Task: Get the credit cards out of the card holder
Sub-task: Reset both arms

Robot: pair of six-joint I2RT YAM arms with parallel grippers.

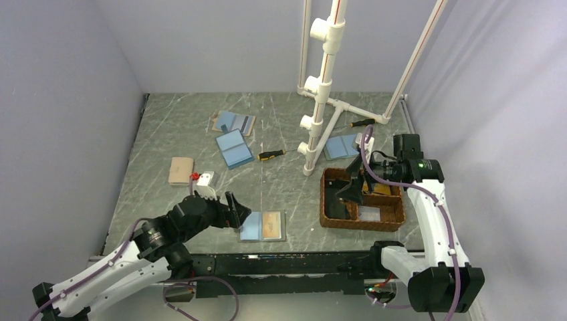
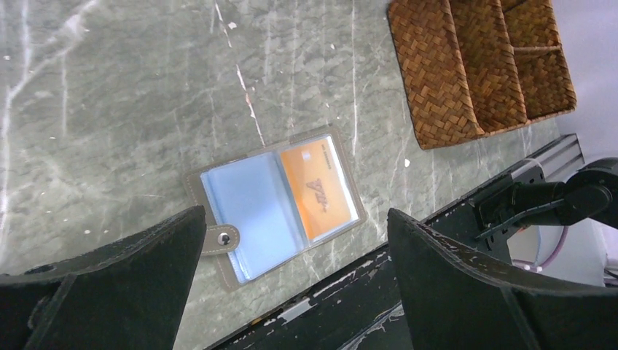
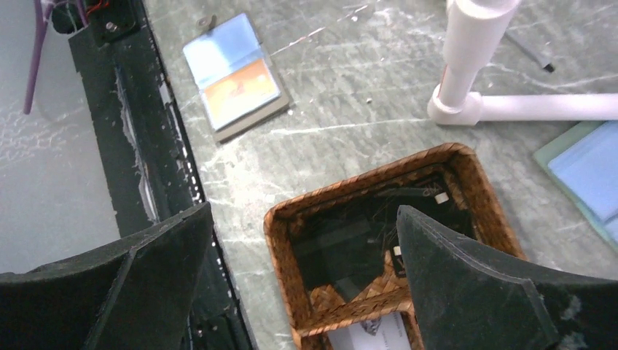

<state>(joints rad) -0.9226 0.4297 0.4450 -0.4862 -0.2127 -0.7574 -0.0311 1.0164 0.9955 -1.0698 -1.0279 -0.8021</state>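
Card holder (image 1: 263, 226) is lying open, showing an orange credit card (image 2: 319, 191); left tool (image 1: 237, 212) is hovering beside it, right tool (image 1: 352, 192) over wicker tray (image 1: 329, 221), both spread wide.

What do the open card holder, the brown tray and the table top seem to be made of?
Card holder: tan leather-like cover, matte; inside, glossy sleeves, probably clear plastic. Tray: woven wicker or straw; its basket weave shows. Table top: grey stone look with white veins; marble or printed laminate, unclear.
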